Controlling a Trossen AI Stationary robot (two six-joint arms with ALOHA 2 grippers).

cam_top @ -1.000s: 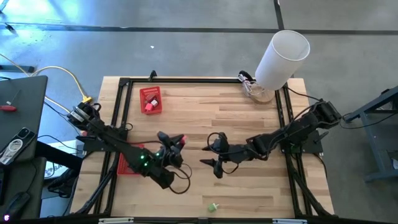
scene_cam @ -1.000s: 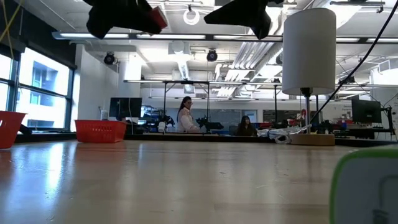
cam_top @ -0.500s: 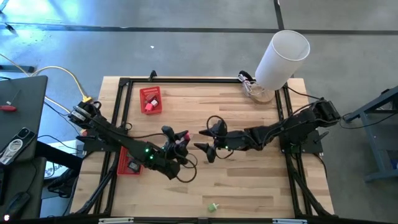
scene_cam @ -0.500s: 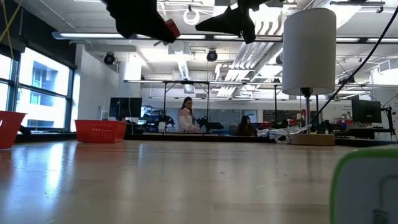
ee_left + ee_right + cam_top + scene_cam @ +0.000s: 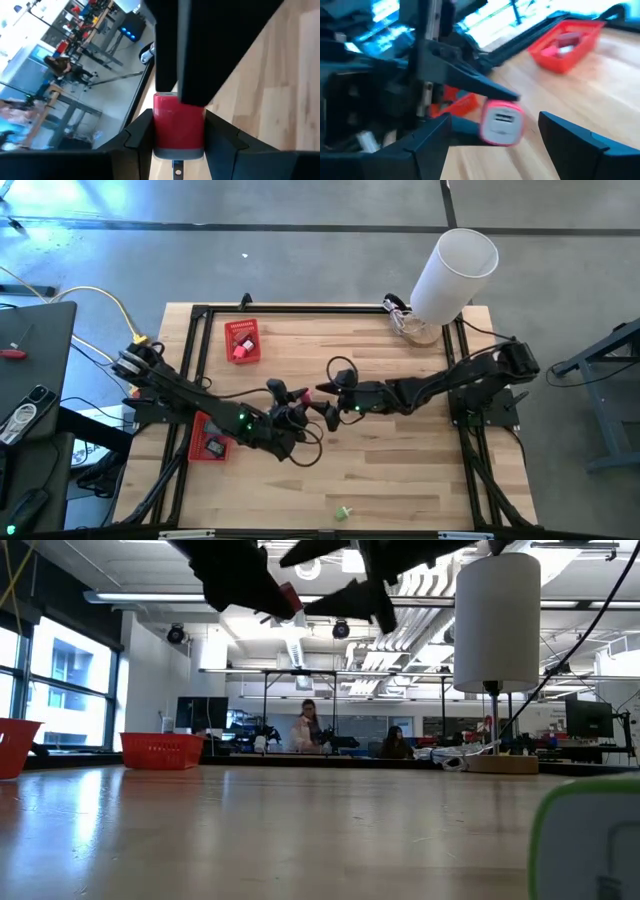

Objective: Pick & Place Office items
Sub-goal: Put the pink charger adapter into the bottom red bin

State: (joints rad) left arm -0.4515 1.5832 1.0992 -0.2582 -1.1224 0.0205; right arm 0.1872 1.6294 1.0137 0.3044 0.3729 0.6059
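Meeting above the middle of the table (image 5: 400,470), the two grippers face each other around one red office item (image 5: 178,122).

Left gripper (image 5: 296,402) is clamped on the red block, held clear of the wood. Right gripper (image 5: 325,408) has its fingers (image 5: 572,142) spread wide on either side of the block's pink end, not pinching it. A green piece (image 5: 342,511) lies near the front edge; two red baskets (image 5: 241,340) hold other pieces.
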